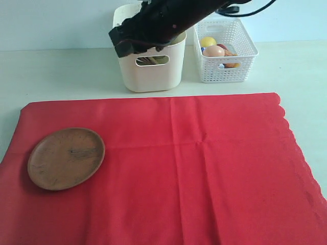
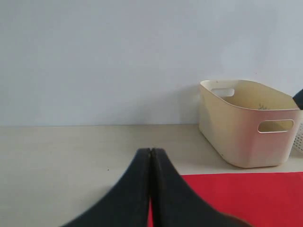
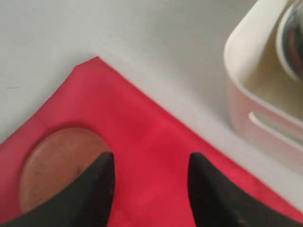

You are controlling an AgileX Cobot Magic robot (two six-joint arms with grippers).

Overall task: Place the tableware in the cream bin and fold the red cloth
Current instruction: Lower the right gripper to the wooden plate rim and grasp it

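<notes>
Pale tabletop (image 1: 61, 71) runs back to a light wall in the exterior view, and the red cloth (image 1: 204, 168) lies spread flat over most of the near side, its scalloped edge on the right. The wooden plate (image 1: 66, 158) sits on the left part of the cloth, well apart from both containers. Behind the cloth's far edge stands the cream bin (image 1: 153, 74), with a white lattice basket (image 1: 227, 56) just beside it on the right holding round pieces of food. A dark arm (image 1: 158, 20) reaches in from the upper right and hangs over the bin's rim; its fingers cannot be made out from this angle.

From the left wrist view, the left gripper (image 2: 150, 153) has its two dark fingers pressed together with nothing between them, high over the bare table near a corner of the red cloth (image 2: 246, 198). The cream bin (image 2: 246, 132) stands beyond, upright against the plain wall.

From the right wrist view, the right gripper (image 3: 150, 161) is spread and empty, above the red cloth (image 3: 151, 127). The wooden plate (image 3: 57, 161) lies near one fingertip, partly hidden by it. The cream bin (image 3: 251, 94) is off to the side, and a blurred round rim (image 3: 286, 42) inside it may be a bowl or cup
</notes>
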